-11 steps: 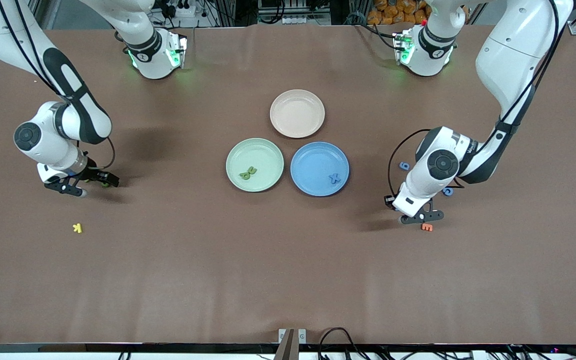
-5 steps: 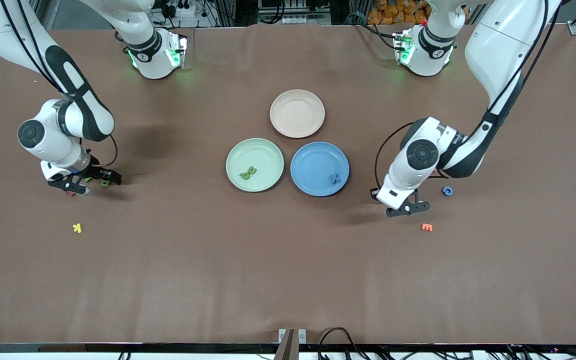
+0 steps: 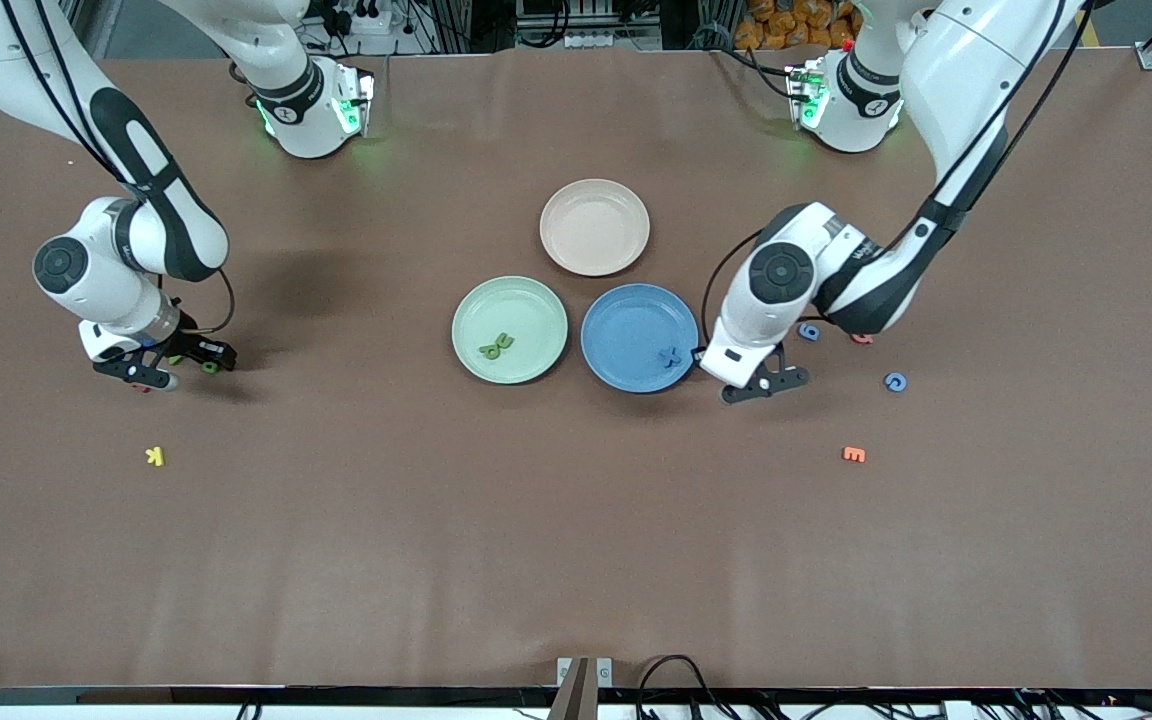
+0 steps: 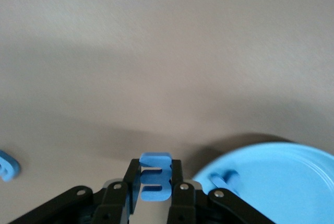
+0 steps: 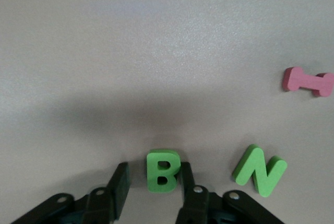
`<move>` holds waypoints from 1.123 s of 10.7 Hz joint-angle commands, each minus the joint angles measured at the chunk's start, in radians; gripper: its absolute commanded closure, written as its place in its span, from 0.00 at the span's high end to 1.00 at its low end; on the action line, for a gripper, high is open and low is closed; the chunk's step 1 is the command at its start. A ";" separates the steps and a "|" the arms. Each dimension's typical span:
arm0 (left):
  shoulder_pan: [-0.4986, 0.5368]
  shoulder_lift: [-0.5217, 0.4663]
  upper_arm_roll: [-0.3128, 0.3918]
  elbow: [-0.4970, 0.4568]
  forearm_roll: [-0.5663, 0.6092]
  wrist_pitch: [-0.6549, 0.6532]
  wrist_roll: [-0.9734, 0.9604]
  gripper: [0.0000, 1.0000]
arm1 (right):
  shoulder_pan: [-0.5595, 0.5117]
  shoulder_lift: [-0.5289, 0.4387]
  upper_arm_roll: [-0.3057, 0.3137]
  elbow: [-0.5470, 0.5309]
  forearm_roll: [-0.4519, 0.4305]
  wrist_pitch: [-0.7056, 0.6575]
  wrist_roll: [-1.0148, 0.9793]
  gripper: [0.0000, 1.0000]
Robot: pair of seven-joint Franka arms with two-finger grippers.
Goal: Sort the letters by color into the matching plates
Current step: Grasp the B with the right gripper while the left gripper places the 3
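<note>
Carrying a blue letter [image 4: 155, 177] clamped in its end effector, the left end effector [image 3: 764, 384] has swung from the orange letter [image 3: 853, 455] to the blue plate [image 3: 626, 330] edge. Right end effector [image 5: 151, 182], fingers narrowing, straddles green B [image 5: 163, 171] on the bench [image 3: 576, 540].

Seen from above: a broad table [image 3: 576, 560] under a matte brown cover, faintly creased and lit evenly from overhead, with soft shadows pooling toward each end. Along the top edge, dark metal framing [image 3: 456, 20], a white power strip [image 3: 366, 18] and loose black cables. Farther along the same edge, toward the left arm's end, a heap of orange objects [image 3: 796, 22], too small to identify. At the edge nearest the front camera, a small grey bracket [image 3: 584, 672] flanked by coiled black cables [image 3: 671, 685] on a dark strip.
</note>
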 commanded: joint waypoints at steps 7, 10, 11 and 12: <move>-0.202 0.000 -0.013 0.025 0.017 -0.038 -0.258 0.05 | -0.023 -0.013 0.011 -0.021 -0.017 0.007 -0.002 0.08; -0.213 -0.005 -0.014 0.025 0.013 -0.040 -0.296 0.20 | 0.018 -0.035 0.014 -0.020 -0.014 -0.015 0.036 0.08; -0.218 -0.006 -0.014 0.025 0.011 -0.040 -0.299 0.20 | 0.051 -0.053 0.012 -0.017 -0.014 -0.046 0.091 0.08; -0.218 -0.006 -0.014 0.025 0.011 -0.040 -0.301 0.24 | 0.084 -0.070 0.012 -0.017 -0.013 -0.069 0.136 0.08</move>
